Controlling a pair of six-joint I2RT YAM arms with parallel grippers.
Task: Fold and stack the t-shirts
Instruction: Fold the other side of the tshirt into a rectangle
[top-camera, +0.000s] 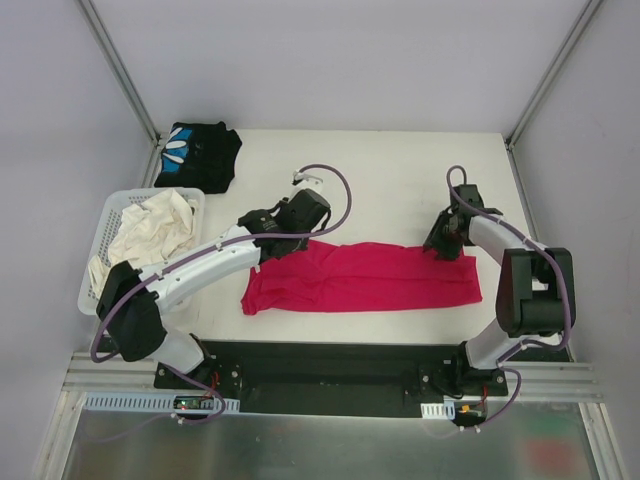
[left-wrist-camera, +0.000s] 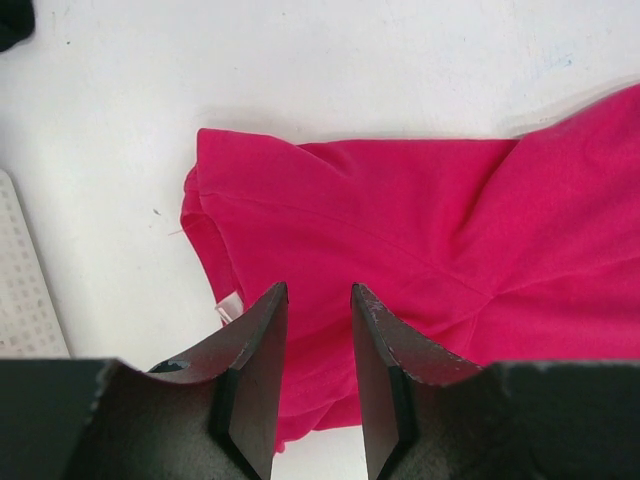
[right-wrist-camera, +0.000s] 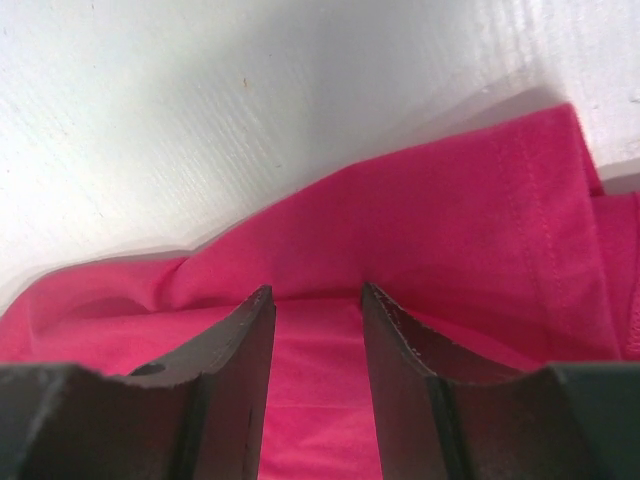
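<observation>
The magenta-red t-shirt (top-camera: 365, 278) lies on the white table as a long flat strip running left to right. My left gripper (top-camera: 292, 240) hovers over its upper left part. In the left wrist view it (left-wrist-camera: 318, 290) is open, with only the shirt (left-wrist-camera: 420, 230) showing below the gap. My right gripper (top-camera: 447, 248) sits low on the shirt's upper right corner. It (right-wrist-camera: 315, 292) is open, with flat cloth (right-wrist-camera: 450, 220) between the fingers and a raised fold just ahead of the tips. The black t-shirt with blue-and-white print (top-camera: 198, 155) lies crumpled at the back left.
A white lattice basket (top-camera: 100, 240) holding cream cloth (top-camera: 150, 230) stands at the left edge; its wall (left-wrist-camera: 25, 290) shows in the left wrist view. A small clip-like piece is part of the left gripper's mount. Metal frame posts rise at the back corners.
</observation>
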